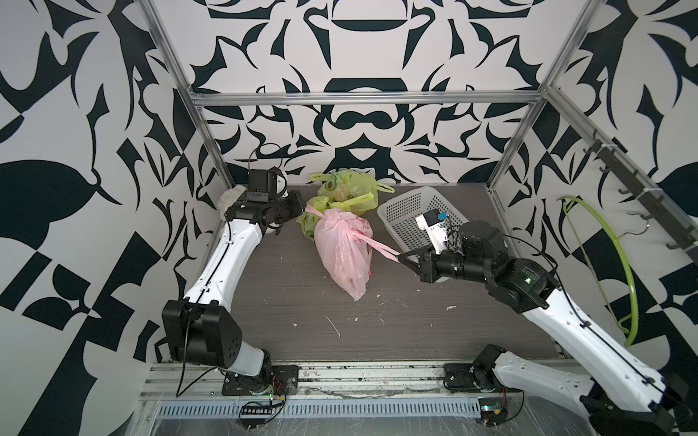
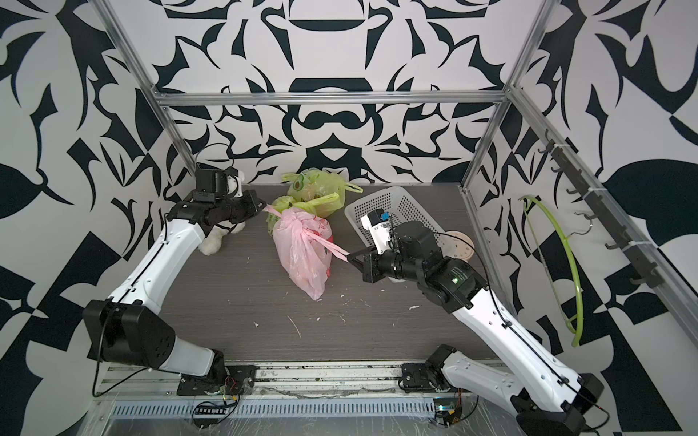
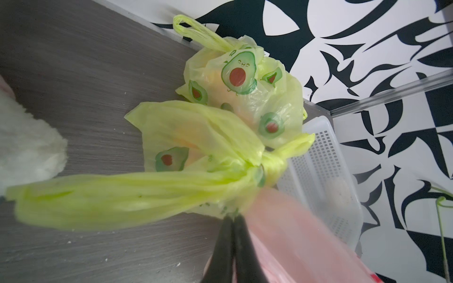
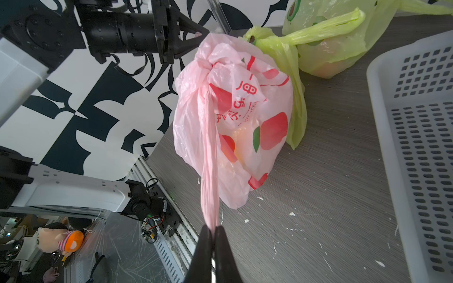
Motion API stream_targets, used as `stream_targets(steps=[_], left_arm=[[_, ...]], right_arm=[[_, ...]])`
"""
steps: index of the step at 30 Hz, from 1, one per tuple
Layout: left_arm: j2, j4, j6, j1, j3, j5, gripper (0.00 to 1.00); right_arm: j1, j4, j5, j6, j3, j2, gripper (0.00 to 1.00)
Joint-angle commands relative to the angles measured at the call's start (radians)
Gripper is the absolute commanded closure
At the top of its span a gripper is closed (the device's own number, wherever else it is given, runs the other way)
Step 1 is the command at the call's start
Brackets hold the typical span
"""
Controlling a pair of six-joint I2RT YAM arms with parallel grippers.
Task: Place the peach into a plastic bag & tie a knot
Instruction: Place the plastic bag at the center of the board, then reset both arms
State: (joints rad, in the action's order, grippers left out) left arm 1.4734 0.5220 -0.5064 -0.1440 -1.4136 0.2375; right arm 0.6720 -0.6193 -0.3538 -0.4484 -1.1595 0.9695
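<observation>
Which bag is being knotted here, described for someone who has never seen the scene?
On the dark table, left of the white basket, three bags lie clustered. It is the pink bag with red fruit prints, the frontmost of them; the two green bags behind it carry avocado prints.
</observation>
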Motion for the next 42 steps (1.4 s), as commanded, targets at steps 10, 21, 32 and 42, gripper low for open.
stream_targets(steps=[10,21,32,42], left_arm=[[-0.279,-0.186,0.133,0.03,0.24,-0.211,0.01],[-0.323,-0.472,0.28,0.032,0.519,-0.495,0.01],[-0.134,-0.896,0.3,0.089,0.909,-0.665,0.01],[-0.024,-1.31,0.436,0.141,1.016,-0.504,0.01]], right_arm=[[-0.053,0.046,0.554,0.076,-0.09,0.103,0.12],[-0.22,0.736,0.891,0.376,0.244,0.196,0.01],[-0.537,1.075,0.919,0.434,0.584,0.411,0.02],[-0.687,1.319,0.737,0.407,0.615,0.506,0.01]])
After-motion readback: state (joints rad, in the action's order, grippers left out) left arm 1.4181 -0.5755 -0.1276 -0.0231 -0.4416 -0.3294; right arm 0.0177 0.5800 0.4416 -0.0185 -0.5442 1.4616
